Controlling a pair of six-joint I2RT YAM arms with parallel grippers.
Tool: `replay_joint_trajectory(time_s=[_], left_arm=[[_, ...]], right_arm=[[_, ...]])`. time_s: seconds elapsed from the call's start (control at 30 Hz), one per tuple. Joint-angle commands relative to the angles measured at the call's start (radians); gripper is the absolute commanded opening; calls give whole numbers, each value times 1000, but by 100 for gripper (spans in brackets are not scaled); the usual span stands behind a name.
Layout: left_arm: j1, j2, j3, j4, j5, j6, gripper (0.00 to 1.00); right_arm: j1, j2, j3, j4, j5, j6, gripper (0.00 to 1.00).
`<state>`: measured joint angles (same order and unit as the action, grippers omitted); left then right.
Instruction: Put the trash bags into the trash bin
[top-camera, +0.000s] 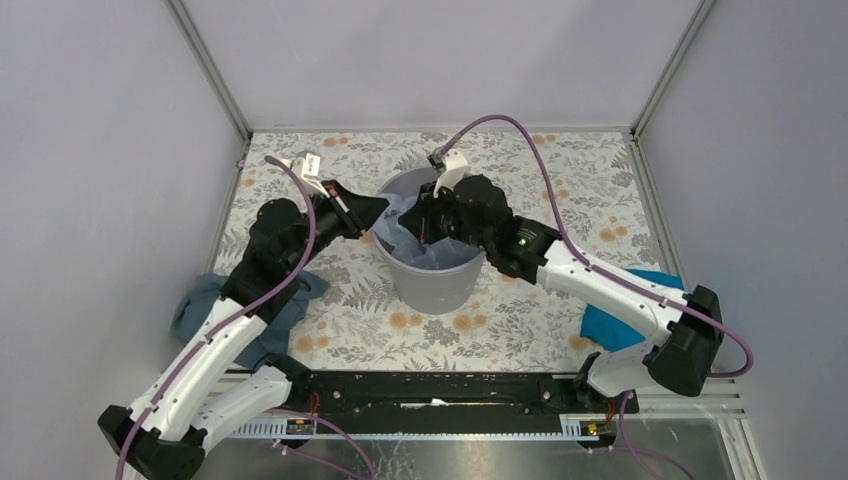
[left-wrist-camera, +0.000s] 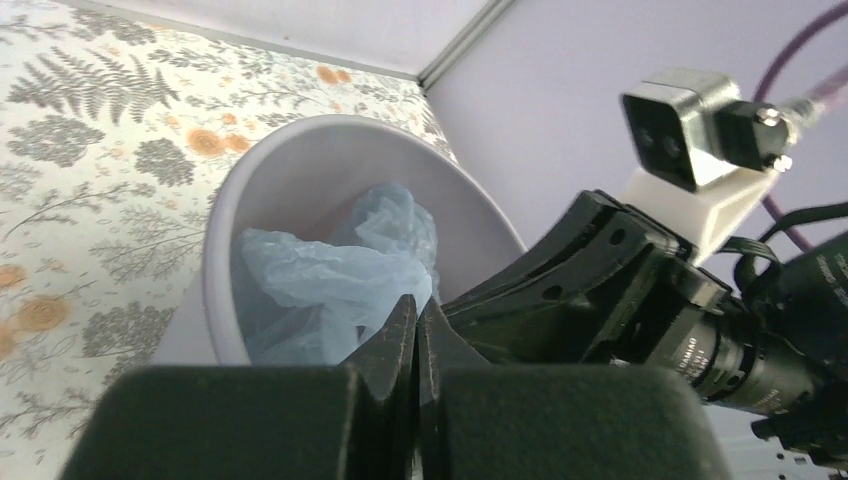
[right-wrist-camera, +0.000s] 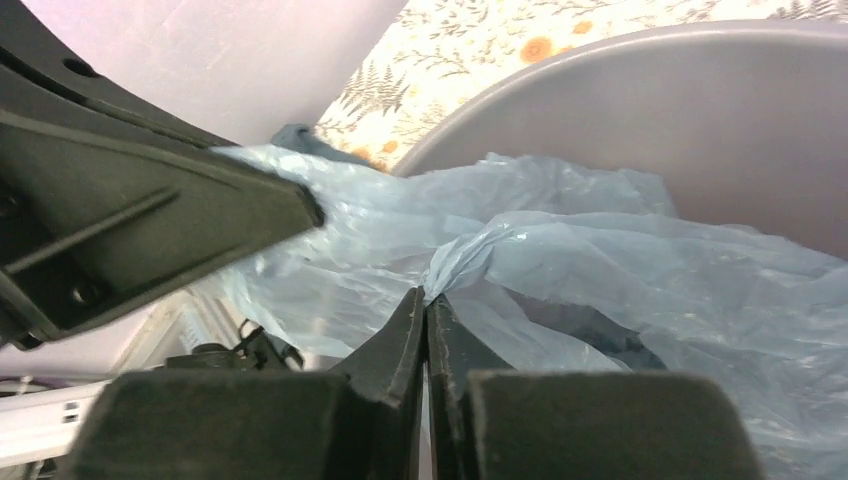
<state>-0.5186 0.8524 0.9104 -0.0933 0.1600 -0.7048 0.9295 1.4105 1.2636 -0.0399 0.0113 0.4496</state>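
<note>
Fingers (right-wrist-camera: 396, 342) of the right gripper (right-wrist-camera: 427, 297) are pressed together on a bunched fold of the pale-blue trash bag (right-wrist-camera: 640, 260), which lies crumpled inside the grey bin (right-wrist-camera: 700, 110). The left gripper (left-wrist-camera: 415, 308), likewise closed, pinches the bag's edge at the bin's rim, above the floral table (top-camera: 520, 330).

Trash bag (right-wrist-camera: 600, 250): thin translucent pale-blue plastic film, wrinkly, faint sheen. Trash bin (top-camera: 430, 285): light-grey plastic, smooth matt walls. Table (top-camera: 540, 330): flat floral-print covering, matt. 2 soft crumpled pieces: dark teal-grey cloth (top-camera: 200, 305) left, bright blue cloth (top-camera: 605, 328) right.
</note>
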Motion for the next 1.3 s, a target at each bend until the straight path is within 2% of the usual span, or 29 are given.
replay_joint_trajectory(time_s=[0.0, 0.2, 0.27, 0.37, 0.6, 0.83, 0.97, 1.1, 1.27], left_arm=[[6, -40, 58, -64, -143, 23, 0], [6, -20, 122, -170, -194, 96, 0], [6, -14, 138, -217, -202, 119, 0], [9, -22, 167, -291, -239, 139, 0], [13, -37, 275, -413, -277, 178, 0], [12, -56, 307, -479, -278, 139, 0], [12, -68, 314, -536, -344, 162, 0], [13, 30, 384, -640, -439, 231, 0], [22, 167, 478, -671, -404, 306, 0]], right_arm=[[3, -133, 12, -6, 146, -99, 0], [3, -330, -27, -215, 378, -252, 0], [3, -394, -49, -263, 401, -278, 0], [3, -493, -64, -337, 434, -291, 0], [3, -665, -74, -492, 641, -313, 0], [3, -688, -93, -536, 653, -255, 0], [3, -690, -134, -547, 759, -278, 0], [3, -686, -200, -468, 828, -349, 2], [-5, -610, -258, -311, 784, -418, 3]])
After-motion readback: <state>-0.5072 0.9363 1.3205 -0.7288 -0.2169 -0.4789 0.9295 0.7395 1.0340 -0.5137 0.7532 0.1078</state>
